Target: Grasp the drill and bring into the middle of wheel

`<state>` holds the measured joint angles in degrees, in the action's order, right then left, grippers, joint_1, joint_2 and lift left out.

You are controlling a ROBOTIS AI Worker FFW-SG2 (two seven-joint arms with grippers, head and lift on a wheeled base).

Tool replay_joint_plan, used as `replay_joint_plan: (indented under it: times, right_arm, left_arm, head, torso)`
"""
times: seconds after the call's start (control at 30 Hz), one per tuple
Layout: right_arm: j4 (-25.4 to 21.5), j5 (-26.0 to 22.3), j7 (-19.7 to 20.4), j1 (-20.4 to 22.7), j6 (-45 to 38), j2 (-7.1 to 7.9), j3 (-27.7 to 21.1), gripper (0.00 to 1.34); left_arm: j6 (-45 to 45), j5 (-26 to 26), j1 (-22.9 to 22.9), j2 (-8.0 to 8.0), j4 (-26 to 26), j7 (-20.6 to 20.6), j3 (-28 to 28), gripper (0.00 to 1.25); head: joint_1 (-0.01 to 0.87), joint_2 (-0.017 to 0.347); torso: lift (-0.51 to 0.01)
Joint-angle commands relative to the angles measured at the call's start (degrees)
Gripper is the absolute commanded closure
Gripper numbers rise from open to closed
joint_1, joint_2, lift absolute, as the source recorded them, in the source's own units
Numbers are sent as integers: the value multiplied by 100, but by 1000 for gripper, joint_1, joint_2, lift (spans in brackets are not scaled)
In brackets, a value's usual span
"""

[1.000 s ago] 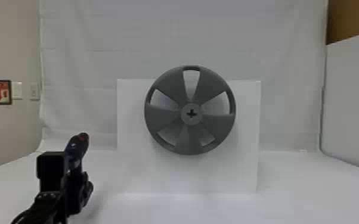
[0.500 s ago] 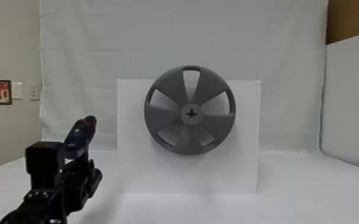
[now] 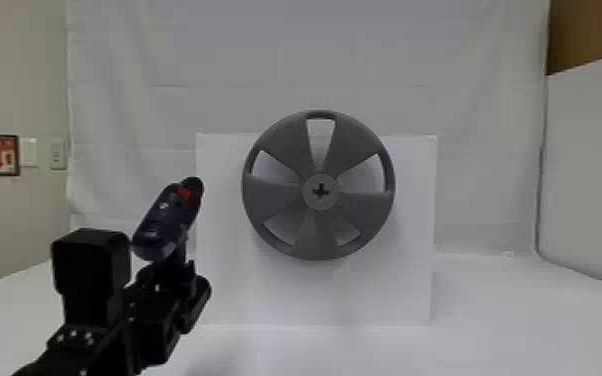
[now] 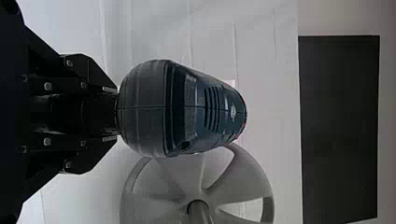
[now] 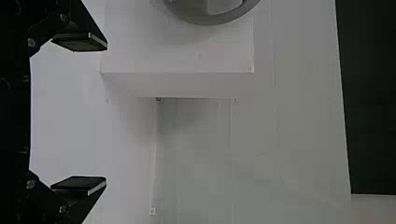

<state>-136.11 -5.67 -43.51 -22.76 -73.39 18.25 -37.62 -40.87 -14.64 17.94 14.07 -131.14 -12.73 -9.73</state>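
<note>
I find the head camera looking forward and slightly down over the white table (image 3: 495, 315), facing the wheel (image 3: 272, 195) nearly head-on from well back. My left wrist camera looks out along the left gripper (image 3: 177, 262), with the drill (image 3: 162, 225) close in front and the wheel beyond. My right wrist camera looks between the right gripper's (image 5: 106, 114) parted fingers toward the panel (image 3: 390, 300). Both wrist views lie sideways. All three share the wheel, the right wrist view taking in part of its rim.
</note>
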Motion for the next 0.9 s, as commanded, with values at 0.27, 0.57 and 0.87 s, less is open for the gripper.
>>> replay_joint_plan:
  times: [0.27,0.57,0.87]
  right_arm:
    - [-3,110,0,-9,-17,-23,70,266]
    - [-3,215,0,-18,-26,-32,149,266]
    - [-3,286,0,-27,-53,-32,202,266]
  left_arm:
    - [-527,-602,360,96,-105,-204,-609,1194]
    - [-897,-733,729,43,-105,-212,-847,1193]
    - [-897,-971,931,-62,132,-212,-908,1193]
  head:
    - [54,31]
    - [54,31]
    - [54,31]
  torso:
    - [-403]
    - [-403]
    - [-403]
